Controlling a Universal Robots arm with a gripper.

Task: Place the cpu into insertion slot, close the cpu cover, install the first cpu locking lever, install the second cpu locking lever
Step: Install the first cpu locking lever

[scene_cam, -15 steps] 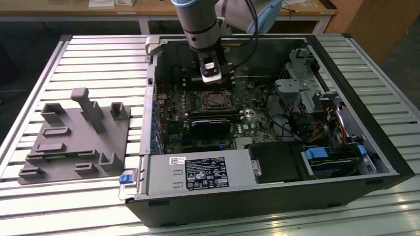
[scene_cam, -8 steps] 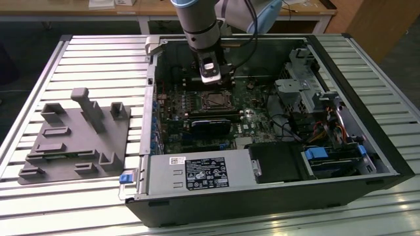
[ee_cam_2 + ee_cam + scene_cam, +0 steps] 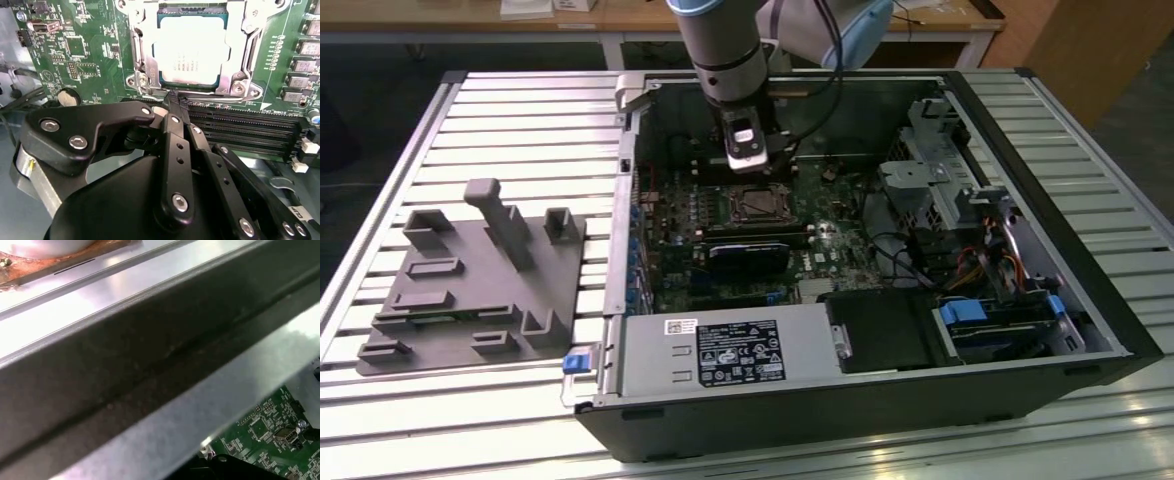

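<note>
your gripper (image 3: 175, 101) hangs inside the open computer case (image 3: 854, 425), which lies on its side on the slatted table (image 3: 520, 110). in the second wrist view you see its black fingers (image 3: 172, 150) drawn together to a narrow tip, and that tip touches the near edge of the cpu cover (image 3: 144, 65). you cannot tell whether anything thin is pinched between them. the cpu (image 3: 192, 52), with its pale silvery top, sits in the insertion slot (image 3: 758, 204) on the green motherboard (image 3: 85, 55). the metal frame of the cover lies flat around it, and the chip shows through the frame's window. just beside the fingertips run the long black memory slots (image 3: 240, 125). in the exterior view a grey parts fixture (image 3: 467, 290) rests on the table at the exterior view's left of the case, well apart from the arm. the first wrist view looks past the case's metal rim (image 3: 150, 365) to a corner of the board.
</note>
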